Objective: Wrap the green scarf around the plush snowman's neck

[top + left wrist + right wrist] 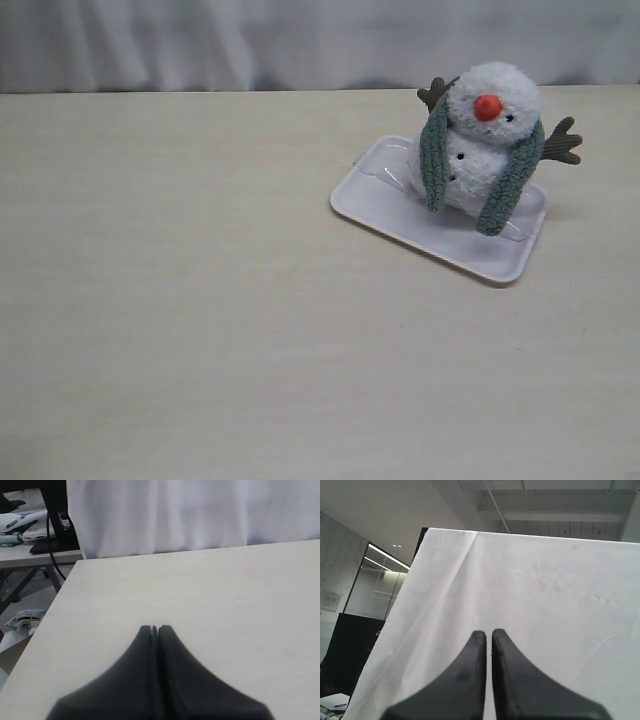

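Surface: a pale wood-grain counter (200, 300) ran the full width of the exterior view.
Room: a white curtain (250, 40) hung along its far edge, and my right wrist view caught ceiling beams (560, 510) above it.
Left: my left gripper (154, 628) was closed on nothing, over the counter.
Tray: the white tray (480, 255) lay right of centre, towards the back, its long axis diagonal.
Snowman: the plush snowman (475, 165) sat upright on the tray, nose (487, 107) toward the camera.
Scarf: the green scarf (434, 150) passed behind its neck, both ends hanging down the front.
Right: my right gripper (489, 632) was closed, empty, and aimed at the curtain.

L gripper (154, 628), R gripper (489, 632): blk, 2 tapered fingers (135, 675) each
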